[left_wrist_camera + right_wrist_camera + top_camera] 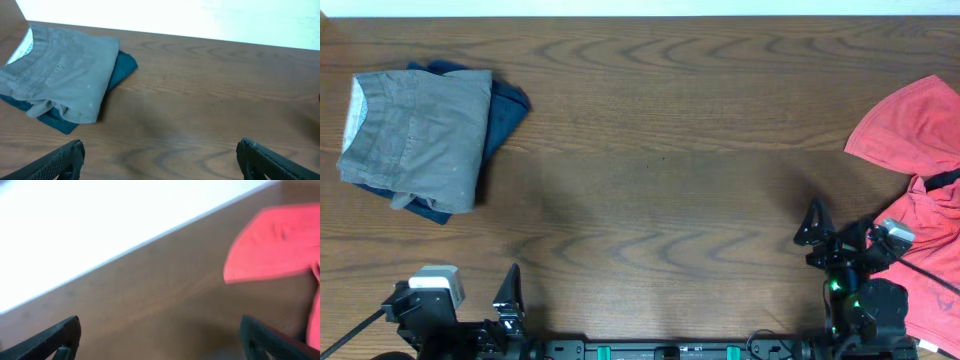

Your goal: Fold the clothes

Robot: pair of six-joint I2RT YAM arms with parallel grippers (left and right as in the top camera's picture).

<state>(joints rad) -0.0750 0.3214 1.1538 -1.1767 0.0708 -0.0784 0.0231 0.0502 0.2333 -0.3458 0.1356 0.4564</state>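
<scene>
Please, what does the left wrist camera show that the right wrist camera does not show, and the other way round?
Only the left wrist view: the folded grey shorts lying on a navy garment, and the left claw. Only the right wrist view: the red garment at the right side, and the right claw. Both: the brown wooden table, a bright pale strip beyond its far edge, and a claw that is open with nothing between its fingers.

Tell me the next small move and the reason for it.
Probably reach the open right gripper toward the red garment: it lies unfolded at the table's right edge, while the grey shorts already sit folded on the navy garment.
</scene>
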